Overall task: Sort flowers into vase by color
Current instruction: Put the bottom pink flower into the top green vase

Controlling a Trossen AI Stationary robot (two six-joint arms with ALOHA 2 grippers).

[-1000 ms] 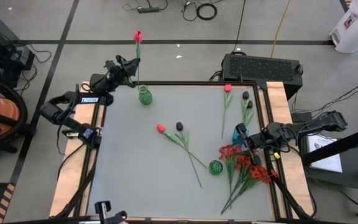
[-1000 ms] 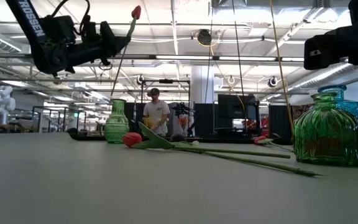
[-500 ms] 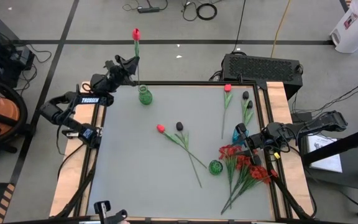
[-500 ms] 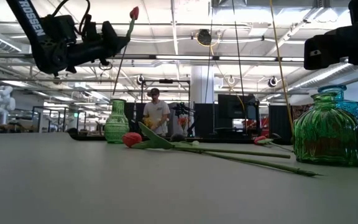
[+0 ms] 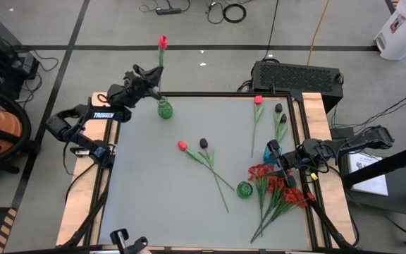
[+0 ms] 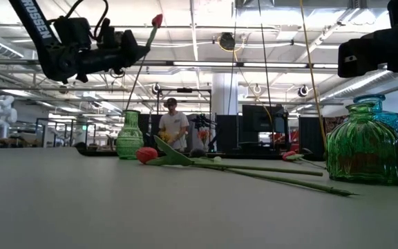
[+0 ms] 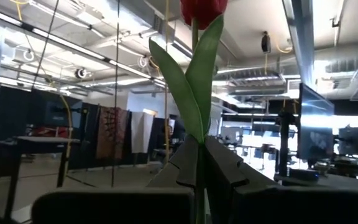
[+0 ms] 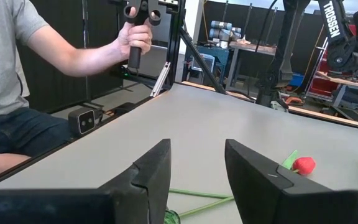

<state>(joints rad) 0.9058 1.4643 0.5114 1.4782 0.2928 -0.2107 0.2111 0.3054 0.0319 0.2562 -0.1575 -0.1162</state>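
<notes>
My left gripper (image 5: 149, 79) is shut on a red tulip, held nearly upright above the table's far left corner, bud (image 5: 163, 42) on top. The tall green vase (image 5: 164, 109) stands just beside and below it; in the low view the stem slants down toward that vase (image 6: 129, 135). More flowers lie flat on the table: a red tulip (image 5: 182, 146) and a black tulip (image 5: 204, 143) mid-table, another red tulip (image 5: 258, 100) and black buds (image 5: 279, 109) far right, and a red blossom bunch (image 5: 280, 187). My right gripper (image 5: 273, 152) waits open at the right edge. My left gripper pinches the red tulip's green stem (image 7: 199, 163) between its two fingers, below the leaves. The fingers lie across the stem, coming from the table's left. The tulip is lifted clear and stands tilted, bud (image 6: 157, 21) up, with the stem's lower part hanging below the fingers.
A round green vase (image 5: 244, 189) and a blue vase (image 5: 268, 151) stand near the right side, close to my right gripper (image 8: 197, 165). A person's hand (image 8: 135, 37) holds a handle beyond the table. The table's near left part (image 5: 146, 176) is bare.
My left gripper has moved a little toward the table's right, closer to the tall green vase, carrying the red tulip along. The tulip has stayed nearly upright.
</notes>
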